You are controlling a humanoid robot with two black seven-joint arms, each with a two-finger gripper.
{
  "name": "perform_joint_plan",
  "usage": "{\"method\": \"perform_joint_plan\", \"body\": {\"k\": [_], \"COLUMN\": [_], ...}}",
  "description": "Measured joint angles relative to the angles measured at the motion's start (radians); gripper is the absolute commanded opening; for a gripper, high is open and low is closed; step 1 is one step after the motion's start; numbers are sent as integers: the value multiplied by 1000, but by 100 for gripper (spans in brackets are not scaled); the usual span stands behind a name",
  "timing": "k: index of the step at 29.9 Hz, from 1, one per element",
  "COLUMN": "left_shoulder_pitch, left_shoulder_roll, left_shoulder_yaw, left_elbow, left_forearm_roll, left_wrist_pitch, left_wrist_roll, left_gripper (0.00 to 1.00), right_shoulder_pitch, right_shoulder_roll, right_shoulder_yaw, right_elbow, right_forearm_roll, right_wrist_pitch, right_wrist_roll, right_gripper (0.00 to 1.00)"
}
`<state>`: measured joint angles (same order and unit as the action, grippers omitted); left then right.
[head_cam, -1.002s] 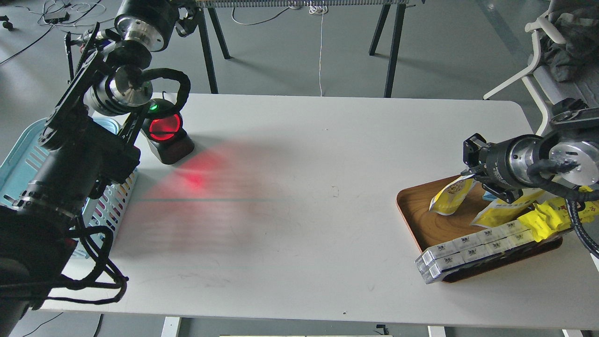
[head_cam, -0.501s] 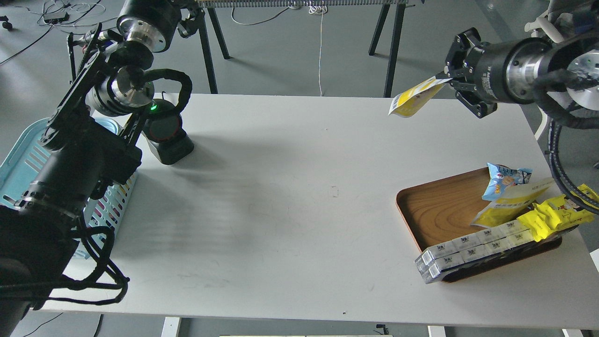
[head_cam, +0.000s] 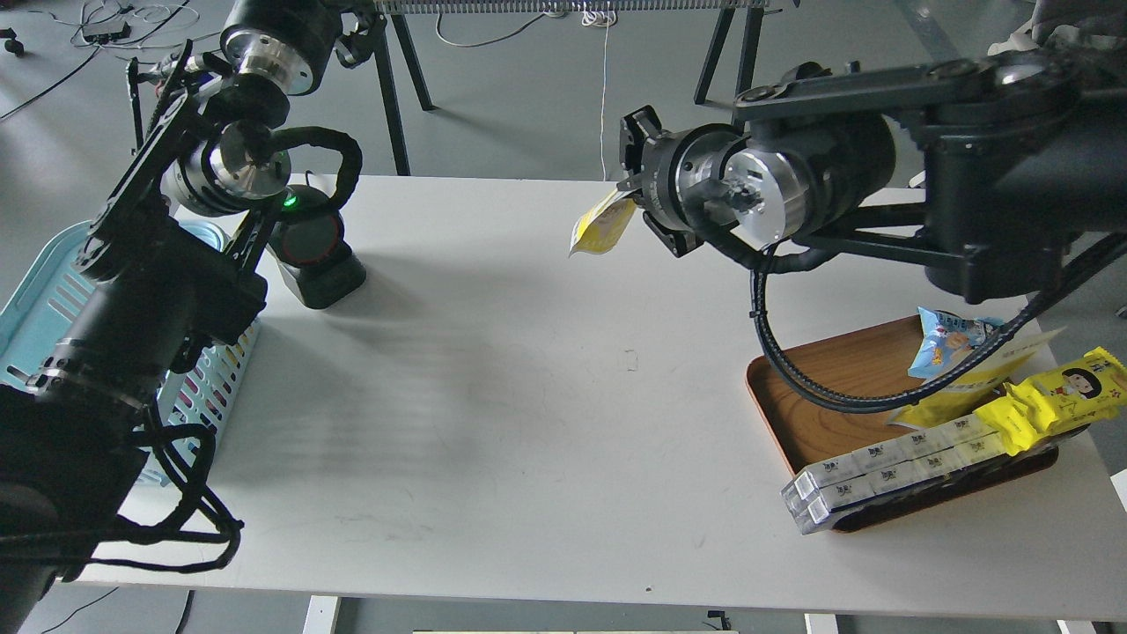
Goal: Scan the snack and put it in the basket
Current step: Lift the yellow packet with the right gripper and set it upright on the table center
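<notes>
At the lower right of the frame a wooden tray (head_cam: 810, 414) is seen on the desk (head_cam: 528, 423), loaded with other packets and a row of small boxes; none of these is touched. Higher, just right of the frame's centre, the right gripper (head_cam: 630, 204) is held above the desk, and its fingers are closed on the top edge of the snack (head_cam: 600, 226). The pouch is hung down and to the left from the fingers, its long axis slanted, clear of the desk surface. The scanner (head_cam: 313, 251) is stood at the upper left, well apart from the pouch, with a green light shown on top. The coming move is judged to turn on this gap: the pouch must be carried leftward until its face is turned to the scanner window. The basket (head_cam: 44, 291) lies at the far left edge, partly hidden behind the left arm. The left gripper cannot be made out.
</notes>
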<state>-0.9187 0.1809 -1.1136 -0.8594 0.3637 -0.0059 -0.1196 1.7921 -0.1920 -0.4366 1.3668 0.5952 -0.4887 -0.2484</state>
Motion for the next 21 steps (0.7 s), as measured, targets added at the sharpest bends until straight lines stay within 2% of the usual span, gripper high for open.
{"method": "perform_joint_plan", "body": {"k": [10, 13, 16, 19, 21], "left_shoulder_pitch": [3, 4, 4, 4, 4], "left_shoulder_roll": [0, 0, 0, 2, 2], "left_shoulder_yaw": [0, 0, 0, 0, 0], "left_elbow": [0, 0, 0, 0, 1], "left_forearm_roll": [0, 0, 0, 0, 0], "left_wrist_pitch": [1, 1, 1, 1, 1], "left_wrist_roll": [-1, -2, -2, -2, -2], "left_gripper": [100, 100, 100, 100, 100], "right_shoulder_pitch": [-102, -116, -124, -126, -126], "right_shoulder_roll": [143, 165, 181, 190, 191], "right_shoulder_yaw": [10, 8, 6, 4, 4], "right_elbow": [-70, -82, -99, -114, -121], "right_forearm_roll": [-7, -10, -12, -18, -33], "right_wrist_pitch": [0, 0, 0, 0, 0], "right_wrist_roll": [0, 0, 0, 1, 2], "right_gripper": [1, 6, 23, 48, 60]}}
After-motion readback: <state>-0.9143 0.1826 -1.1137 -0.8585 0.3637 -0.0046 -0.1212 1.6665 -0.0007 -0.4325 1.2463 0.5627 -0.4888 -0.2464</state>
